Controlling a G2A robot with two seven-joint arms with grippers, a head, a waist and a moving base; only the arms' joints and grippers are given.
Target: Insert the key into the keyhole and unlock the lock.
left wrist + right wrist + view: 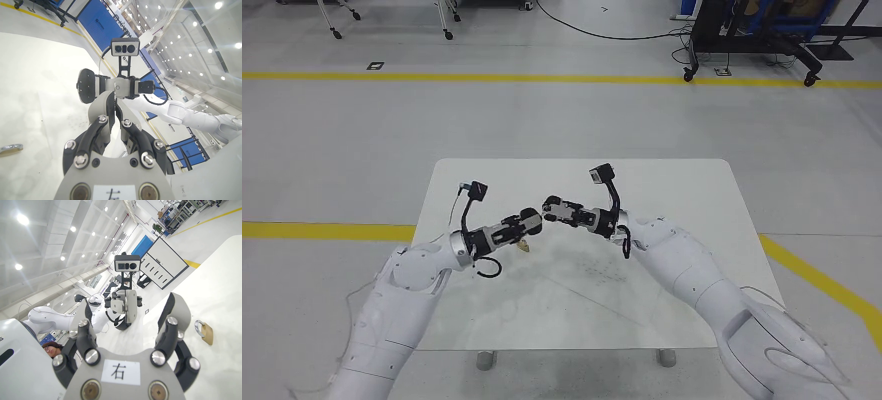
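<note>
From the top view we see both arms meeting over the middle of the white table (662, 200). The left gripper (534, 218) and the right gripper (547, 207) point at each other, tips close together but apart. The brass padlock (526, 244) lies on the tabletop just beside the left gripper, on the robot's side of it.

In the left wrist view, that arm's own claw is closed, its two ribbed pads (110, 106) pressed almost flat together with only a thin slit between them. A slim bit of metal seems to stand just past the tips, but against the other arm's silver wrist behind it we cannot tell whether this is the key. The right gripper faces us head-on here, its two black pads spread wide to either side. The padlock shows edge-on near the border of the picture, resting on the table, well apart from the closed pads.

In the right wrist view, that arm's own claw stands wide open with nothing between its fingers. The left gripper hangs ahead of it in the gap, raised above the table. The padlock lies flat on the white surface beside one of the open fingers, its silver shackle toward the left gripper, and neither claw touches it.
</note>
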